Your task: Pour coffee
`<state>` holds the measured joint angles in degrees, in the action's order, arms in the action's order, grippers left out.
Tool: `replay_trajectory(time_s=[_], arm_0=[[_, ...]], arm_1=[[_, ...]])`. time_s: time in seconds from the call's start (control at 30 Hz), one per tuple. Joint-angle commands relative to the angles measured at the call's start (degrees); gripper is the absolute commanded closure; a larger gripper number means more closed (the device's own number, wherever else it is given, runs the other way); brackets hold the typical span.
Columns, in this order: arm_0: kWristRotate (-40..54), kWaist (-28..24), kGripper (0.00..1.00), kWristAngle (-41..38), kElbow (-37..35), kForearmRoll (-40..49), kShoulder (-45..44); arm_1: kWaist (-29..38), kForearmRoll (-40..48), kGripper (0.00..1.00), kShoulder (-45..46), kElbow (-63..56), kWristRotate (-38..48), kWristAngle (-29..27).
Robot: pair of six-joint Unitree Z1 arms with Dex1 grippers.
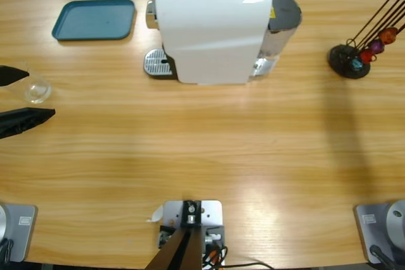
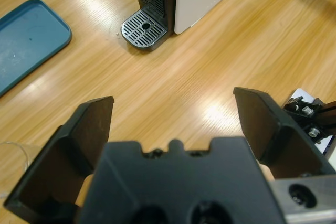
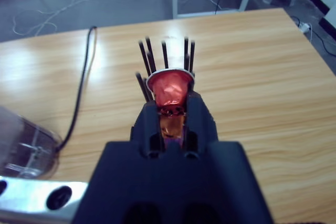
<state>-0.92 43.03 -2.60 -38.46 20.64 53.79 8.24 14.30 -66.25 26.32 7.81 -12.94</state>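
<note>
desk (image 1: pixel 221 156): long pale wood, fills the high view. coffee machine (image 1: pixel 212 26): white body, black top, stands at the far edge a little left of centre; largest item on the desk. its grey-lidded water tank (image 1: pixel 285 14) sits on the machine's right side, and its round metal drip grate (image 1: pixel 158 63) sticks out low on the machine's left side. tray (image 1: pixel 95 19): teal, rectangular with rounded corners, lies flat at far left, well apart from the machine. left hand (image 1: pixel 39 93): comes in from the left edge of the high view, two black jaws spread wide, one on the far side and one on the near side of the tumbler, not closed on it. contact between either jaw and the glass cannot be told. the left wrist view looks out between the parted jaws toward the drip grate and the tray. right hand (image 3: pixel 169 109): jaws drawn together with only a narrow slit between them, holding a red capsule. the right wrist view looks along them across the desk at the capsule rack. capsule rack (image 1: pixel 349 60): dark round base with thin black rods leaning out to the right, at far right, well apart from the machine. glass tumbler (image 1: pixel 36 88): small, clear, upright, at the left edge between the left hand's jaws. any liquid in it is too pale to make out from above. capsules (image 1: pixel 370 52): small and shiny, red, purple and blue, slotted low among the rack's rods.
</note>
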Motion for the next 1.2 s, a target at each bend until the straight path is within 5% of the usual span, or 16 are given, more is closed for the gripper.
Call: replay_trajectory(time_s=[0.03,0.23,0.33,0.47,0.7,1.2], arm_0=[[-0.5,-0.4,0.013,0.8,2.8,0.3,-2.1],[-1.0,-0.4,0.013,0.8,3.0,0.3,-2.1],[-1.0,-0.4,0.013,0.8,3.2,0.3,-1.9],[-0.9,-0.4,0.013,0.6,2.8,0.9,-1.4],[1.1,-0.3,0.009,-0.7,-0.5,3.5,-2.6],[2.1,-0.2,0.009,-1.7,2.1,5.5,-5.0]], arm_1=[[4.7,-9.4,1.000,6.0,7.7,-1.9,-0.8],[8.6,-18.3,1.000,11.8,11.5,-2.8,0.6],[14.0,-20.9,1.000,12.5,12.1,-7.8,13.1],[24.6,-25.4,1.000,4.5,17.6,-19.9,21.6],[35.2,-38.6,1.000,-13.4,39.5,-38.4,24.1],[32.8,-33.0,1.000,-36.4,59.1,-38.8,37.3]])
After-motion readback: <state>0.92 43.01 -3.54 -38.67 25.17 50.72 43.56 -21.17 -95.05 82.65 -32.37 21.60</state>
